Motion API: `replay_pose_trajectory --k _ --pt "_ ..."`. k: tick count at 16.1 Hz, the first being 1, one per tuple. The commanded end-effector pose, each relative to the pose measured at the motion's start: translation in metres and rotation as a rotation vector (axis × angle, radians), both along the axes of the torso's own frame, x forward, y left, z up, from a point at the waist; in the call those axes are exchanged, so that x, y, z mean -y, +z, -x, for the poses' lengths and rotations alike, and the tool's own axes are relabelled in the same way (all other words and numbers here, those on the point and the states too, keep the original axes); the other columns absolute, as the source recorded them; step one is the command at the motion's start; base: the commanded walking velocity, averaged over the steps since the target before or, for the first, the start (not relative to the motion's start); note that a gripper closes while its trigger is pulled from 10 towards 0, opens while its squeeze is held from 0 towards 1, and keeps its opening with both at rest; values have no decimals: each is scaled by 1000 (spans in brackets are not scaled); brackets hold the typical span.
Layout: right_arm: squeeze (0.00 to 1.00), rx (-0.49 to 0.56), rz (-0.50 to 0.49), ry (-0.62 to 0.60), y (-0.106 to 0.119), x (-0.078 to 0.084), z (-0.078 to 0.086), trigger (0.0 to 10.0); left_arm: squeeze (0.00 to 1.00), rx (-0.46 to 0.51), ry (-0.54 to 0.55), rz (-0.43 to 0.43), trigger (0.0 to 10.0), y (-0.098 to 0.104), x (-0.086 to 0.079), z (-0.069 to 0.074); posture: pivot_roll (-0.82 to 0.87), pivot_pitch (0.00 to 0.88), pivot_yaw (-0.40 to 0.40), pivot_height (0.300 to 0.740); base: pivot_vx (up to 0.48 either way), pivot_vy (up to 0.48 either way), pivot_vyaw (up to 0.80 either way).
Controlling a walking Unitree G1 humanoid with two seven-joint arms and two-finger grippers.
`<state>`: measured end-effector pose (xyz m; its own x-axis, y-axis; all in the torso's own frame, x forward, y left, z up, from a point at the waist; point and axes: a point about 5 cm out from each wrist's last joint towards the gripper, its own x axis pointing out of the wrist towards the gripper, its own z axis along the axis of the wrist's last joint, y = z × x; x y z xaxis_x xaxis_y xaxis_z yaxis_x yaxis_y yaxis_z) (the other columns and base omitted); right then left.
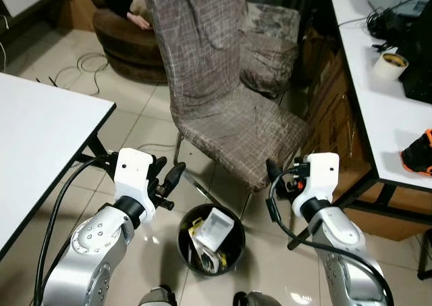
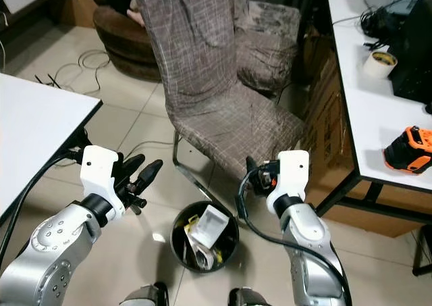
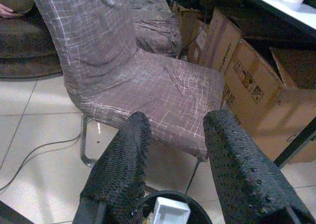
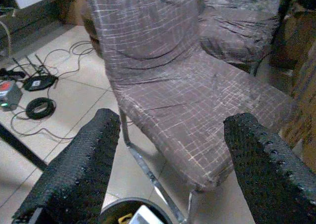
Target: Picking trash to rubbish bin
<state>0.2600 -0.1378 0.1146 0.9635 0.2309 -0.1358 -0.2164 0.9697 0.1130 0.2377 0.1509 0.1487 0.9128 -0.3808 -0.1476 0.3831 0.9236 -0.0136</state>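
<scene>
Head stereo pair looking down, wrist views low, all sharing chair (image 1: 223, 110)

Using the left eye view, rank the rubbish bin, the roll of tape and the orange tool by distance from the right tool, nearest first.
1. The rubbish bin, on the floor just to the left of the right tool.
2. The orange tool, on the white desk's near edge, to its right.
3. The roll of tape, farther back on that desk.
</scene>
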Motion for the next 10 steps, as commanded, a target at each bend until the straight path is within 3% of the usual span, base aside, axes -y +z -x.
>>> replay_pose_trajectory --k 1,10 --pt "0 -3 6 0 6 -2 4 10000 0 0 4 -22 10000 2 0 -1 -39 82 -29 740 0 0 0" --pt "0 -38 -9 -6 13 -10 9 10000 0 4 -3 -41 10000 2 -2 -9 -59 73 -9 740 0 0 0"
